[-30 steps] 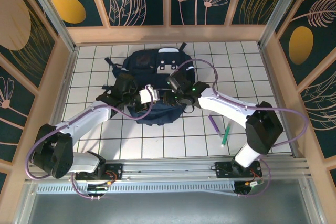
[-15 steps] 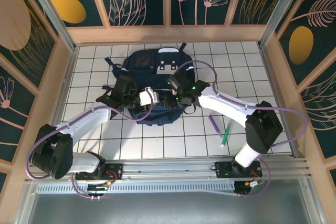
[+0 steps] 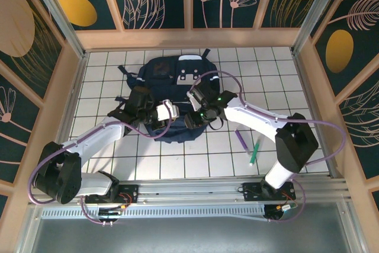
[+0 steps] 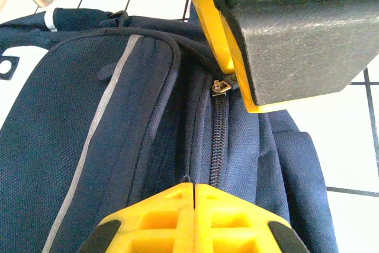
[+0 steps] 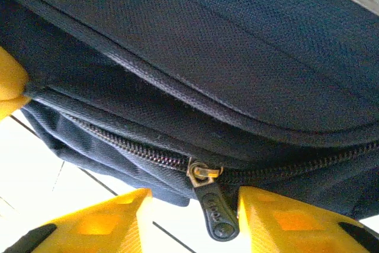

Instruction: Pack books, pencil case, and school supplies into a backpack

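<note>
Top external view: the large dark navy fabric backpack (image 3: 155, 70), with white-grey patches, lies flat on the white tiled worktop (image 3: 296, 87). Both arms reach over its near edge. The left tool (image 3: 177, 117) and right tool (image 3: 192, 118) sit close together there, against the fabric. A slim purple pen (image 3: 242, 140) and a slim green pen (image 3: 254, 154) lie on the tiles to the right of the backpack, nearer the arm bases and well apart from it. The two pens are just beside each other.

Left wrist view: the left tool (image 4: 194, 217) is closed, its yellow fingers (image 4: 154, 220) pressed flat together. The tips rest against the backpack at the zip line. Whether fabric is pinched between them cannot be told. Further along the zip, one yellow finger of the right tool stands just beside the brass zip slider (image 4: 220, 86).

Right wrist view: the right tool (image 5: 195, 213) stands open, with its yellow fingers (image 5: 112, 223) apart. The black zip pull (image 5: 214, 208) hangs between them at the backpack's closed zip. It is close to one finger and clear of the other.
</note>
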